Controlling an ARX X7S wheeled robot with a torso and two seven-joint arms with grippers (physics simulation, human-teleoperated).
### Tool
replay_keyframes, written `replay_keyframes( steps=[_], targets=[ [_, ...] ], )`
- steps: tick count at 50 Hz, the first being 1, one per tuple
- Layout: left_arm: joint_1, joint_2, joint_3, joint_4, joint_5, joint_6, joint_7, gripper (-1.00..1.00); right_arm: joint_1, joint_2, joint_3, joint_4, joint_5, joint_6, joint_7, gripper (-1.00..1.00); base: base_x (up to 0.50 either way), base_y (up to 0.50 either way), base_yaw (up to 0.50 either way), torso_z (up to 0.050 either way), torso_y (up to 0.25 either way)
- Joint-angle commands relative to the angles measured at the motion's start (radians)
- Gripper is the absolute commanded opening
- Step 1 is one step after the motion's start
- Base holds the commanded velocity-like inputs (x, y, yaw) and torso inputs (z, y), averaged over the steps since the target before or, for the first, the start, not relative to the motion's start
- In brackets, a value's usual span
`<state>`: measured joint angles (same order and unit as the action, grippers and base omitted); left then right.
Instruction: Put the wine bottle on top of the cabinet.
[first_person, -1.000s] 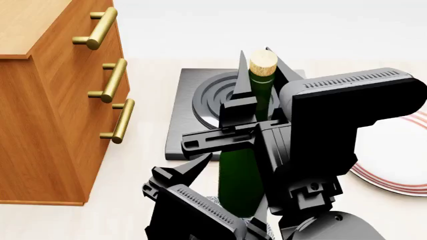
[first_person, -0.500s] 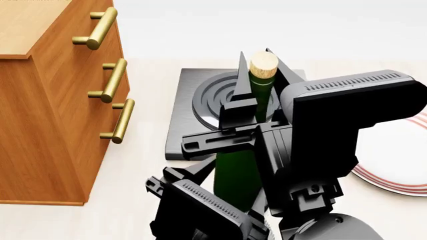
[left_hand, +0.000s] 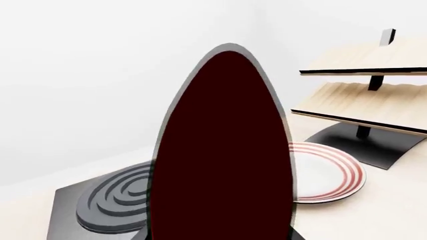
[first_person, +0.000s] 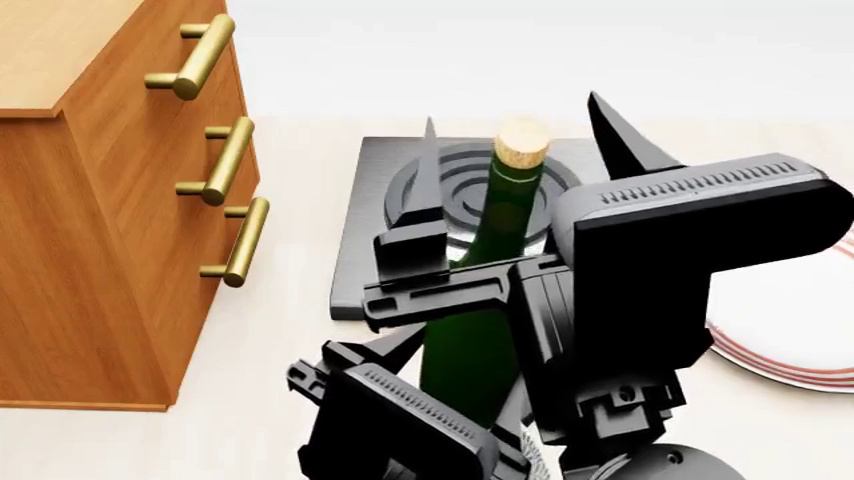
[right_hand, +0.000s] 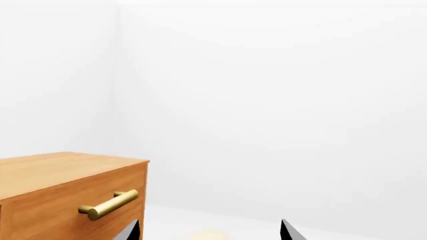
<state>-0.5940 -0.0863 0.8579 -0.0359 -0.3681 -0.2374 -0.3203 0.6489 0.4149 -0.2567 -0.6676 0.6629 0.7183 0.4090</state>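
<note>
Beside cabinet (first_person: 94, 230), right fingers (first_person: 621, 135) splayed (bottle (first_person: 487, 260) tilted)

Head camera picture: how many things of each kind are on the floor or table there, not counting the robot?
Bottles: 1, the wine bottle.
Cabinets: 1, the cabinet.
Stove burners: 1, the burner.
Plates: 1, the plate.
Bowls: 1, the speckled bowl.
Total: 5.
The wooden rack shows only in the left wrist view, so it is not counted.

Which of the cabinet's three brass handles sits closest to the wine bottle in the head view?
The lowest handle on the cabinet. It sits nearest the wine bottle; the middle handle and top handle lie farther away.
</note>
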Motion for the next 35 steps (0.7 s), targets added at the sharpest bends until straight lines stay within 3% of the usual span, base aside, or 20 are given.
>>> replay_keyframes(
  steps=[1, 18, 27, 35],
  targets=[
    [-0.011, 0.014, -0.033, 0.021, -0.084, 0.054, 0.025, -1.0, -0.039, -0.014, 0.034, -0.035, -0.01, -0.012, 0.001, 1.0, 0.0, 0.0, 0.0, 0.0, 0.0],
    [-0.054, -0.041, -0.062, 0.105, -0.12, 0.002, -0.011, -1.0, -0.278, 0.028, 0.209, -0.274, 0.095, -0.083, 0.085, 1.0, 0.0, 0.0, 0.0, 0.001, 0.001],
    [-0.07, -0.105, -0.103, 0.166, -0.139, -0.035, -0.043, -1.0, -0.528, 0.011, 0.225, -0.318, -0.022, -0.244, 0.054, 1.0, 0.0, 0.0, 0.0, 0.0, 0.001],
    [-0.099, -0.15, -0.131, 0.216, -0.155, -0.078, -0.063, -1.0, -0.637, 0.015, 0.155, -0.285, -0.181, -0.311, 0.03, 1.0, 0.0, 0.0, 0.0, 0.0, 0.0]
  ],
)
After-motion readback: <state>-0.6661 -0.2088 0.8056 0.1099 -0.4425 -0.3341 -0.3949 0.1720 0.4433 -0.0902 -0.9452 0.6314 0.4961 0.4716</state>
